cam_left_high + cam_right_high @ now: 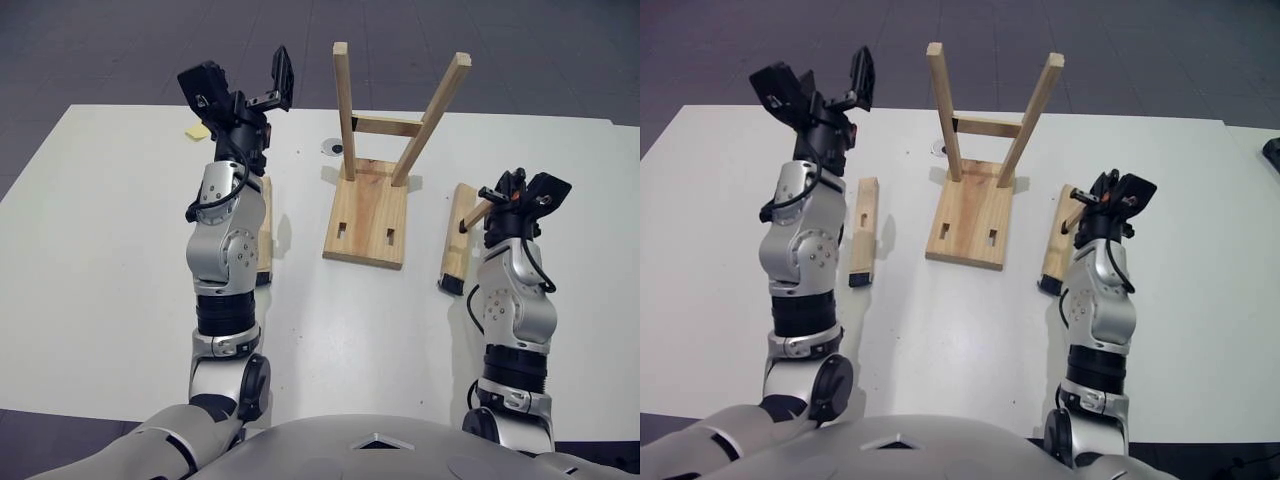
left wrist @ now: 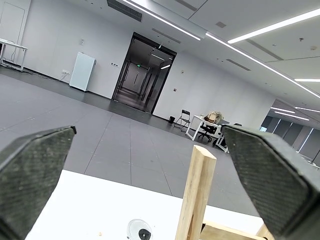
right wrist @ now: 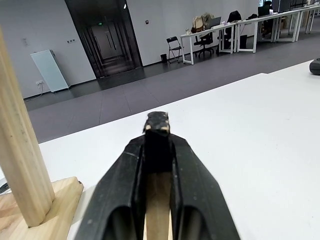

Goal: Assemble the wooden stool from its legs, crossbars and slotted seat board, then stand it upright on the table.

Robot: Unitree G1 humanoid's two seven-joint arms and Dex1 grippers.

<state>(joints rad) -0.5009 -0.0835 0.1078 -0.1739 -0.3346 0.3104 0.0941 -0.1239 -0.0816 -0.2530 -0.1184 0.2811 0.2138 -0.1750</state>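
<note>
fingers (image 3: 125, 190) of right gripper (image 3: 158, 145) clamped on a thin wooden piece, probably a crossbar (image 3: 157, 207), hard to confirm. loose leg (image 1: 458, 238) flat on table (image 1: 100, 230) just beside those fingertips, on the seat board (image 1: 365, 215) side. left gripper (image 1: 242, 82) fingers spread wide, nothing between them. seat board with two upright legs (image 1: 345, 110) sits beyond those fingertips toward the right arm, not touching.
</note>
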